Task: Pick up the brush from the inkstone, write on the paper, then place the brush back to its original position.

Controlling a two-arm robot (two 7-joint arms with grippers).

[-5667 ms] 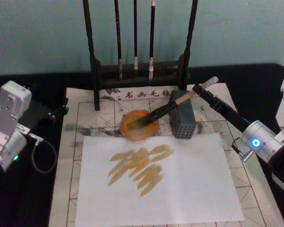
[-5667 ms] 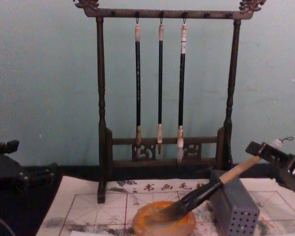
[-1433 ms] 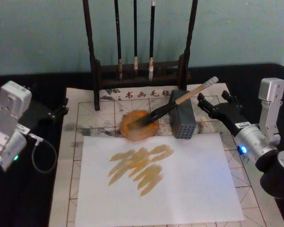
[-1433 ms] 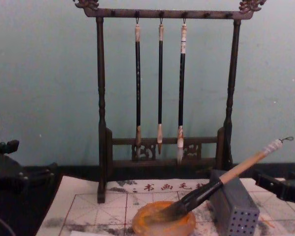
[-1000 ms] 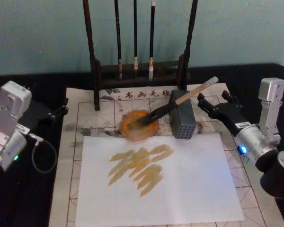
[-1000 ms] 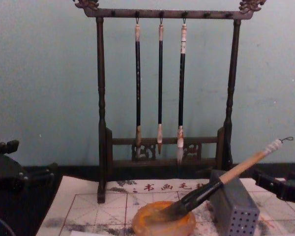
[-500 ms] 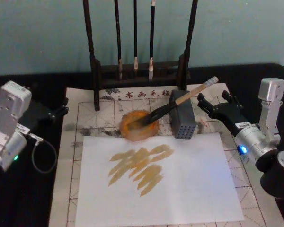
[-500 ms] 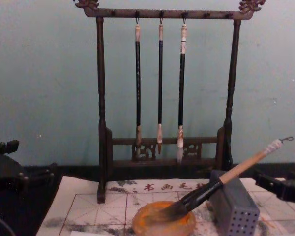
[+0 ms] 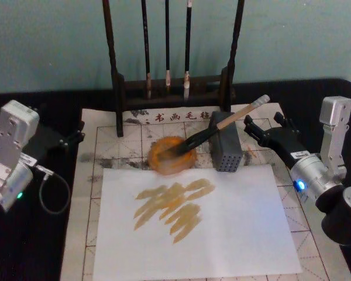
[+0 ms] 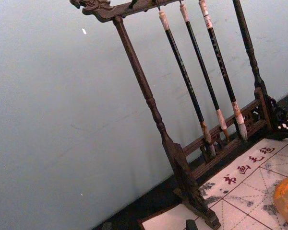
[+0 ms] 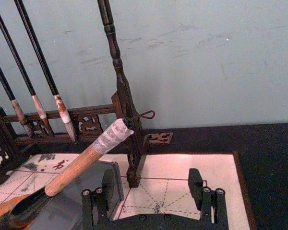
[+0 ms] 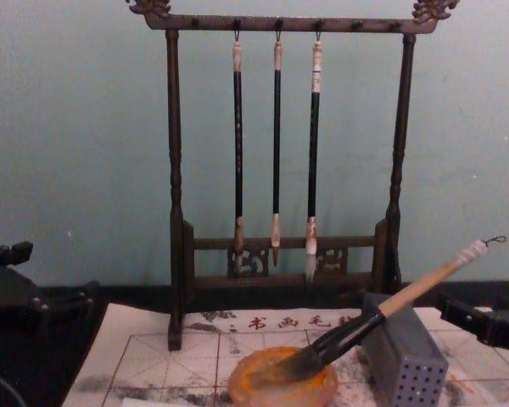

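Note:
The brush (image 9: 222,124) lies slanted, its dark bristles in the round orange-brown inkstone (image 9: 164,163) and its tan handle propped on a grey block (image 9: 225,151). Its white end with the cord loop (image 11: 113,136) points up to the right. My right gripper (image 9: 268,129) is open, just right of the brush's end and apart from it; in the right wrist view its fingers (image 11: 95,203) flank nothing. The red-gridded paper (image 9: 105,132) carries a plain white sheet (image 9: 234,234) with ochre strokes. My left gripper (image 9: 75,136) is parked open off the paper's left edge.
A dark wooden rack (image 9: 118,88) with three slim hanging brushes (image 12: 276,144) stands behind the inkstone. A cable (image 9: 47,193) loops beside the left arm. Black table (image 9: 316,93) surrounds the paper.
Over the past seconds my right gripper has drawn back from the brush's end to the right and down. In the last second nothing has moved.

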